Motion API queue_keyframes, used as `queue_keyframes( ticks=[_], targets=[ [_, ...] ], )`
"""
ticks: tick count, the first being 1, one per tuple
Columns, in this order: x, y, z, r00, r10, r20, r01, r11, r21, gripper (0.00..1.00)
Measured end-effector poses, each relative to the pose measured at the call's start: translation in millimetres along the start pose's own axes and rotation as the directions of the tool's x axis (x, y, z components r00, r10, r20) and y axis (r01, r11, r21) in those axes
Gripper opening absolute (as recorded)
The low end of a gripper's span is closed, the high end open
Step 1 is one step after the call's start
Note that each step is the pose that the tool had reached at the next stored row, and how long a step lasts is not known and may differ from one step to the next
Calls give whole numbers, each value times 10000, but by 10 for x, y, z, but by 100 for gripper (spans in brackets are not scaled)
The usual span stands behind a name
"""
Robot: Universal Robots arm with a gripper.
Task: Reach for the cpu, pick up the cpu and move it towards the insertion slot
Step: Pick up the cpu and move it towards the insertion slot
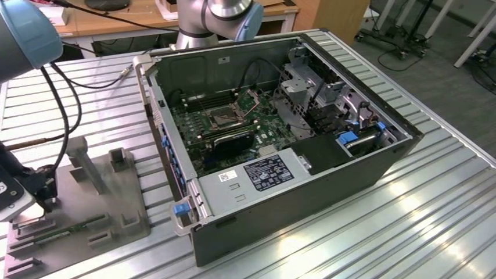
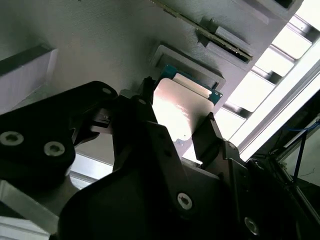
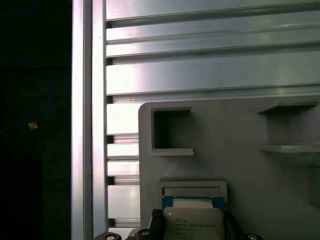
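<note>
Gripper (image 2: 177, 114) at the grey tray (image 1: 116, 232), jaws on the cpu (image 2: 180, 102).
In both wrist views the two black fingers (image 2: 145, 97) pinch the cpu by opposite edges, right over its shallow recess in the tray; it may be lifted slightly, though the glare makes that hard to judge; in the exterior view the tray lies at about eight o'clock from the open computer case (image 1: 310, 197); the insertion slot (image 1: 225, 119) sits inside the case, well apart from the cpu.
</note>
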State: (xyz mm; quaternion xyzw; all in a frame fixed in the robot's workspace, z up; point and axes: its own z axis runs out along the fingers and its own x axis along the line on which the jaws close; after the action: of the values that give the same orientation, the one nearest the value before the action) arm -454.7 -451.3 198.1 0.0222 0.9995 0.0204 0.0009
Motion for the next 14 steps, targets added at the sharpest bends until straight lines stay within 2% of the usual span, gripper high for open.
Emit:
queue_keyframes(
  ticks=[1, 4, 14],
  targets=[
    [0, 2, -40, 10000, 0, -2, 0, 10000, 0, 55],
    [0, 3, -82, 10000, 0, -3, 0, 10000, 0, 55],
    [0, 3, -84, 10000, 0, -2, 0, 10000, 0, 55]
  ],
)
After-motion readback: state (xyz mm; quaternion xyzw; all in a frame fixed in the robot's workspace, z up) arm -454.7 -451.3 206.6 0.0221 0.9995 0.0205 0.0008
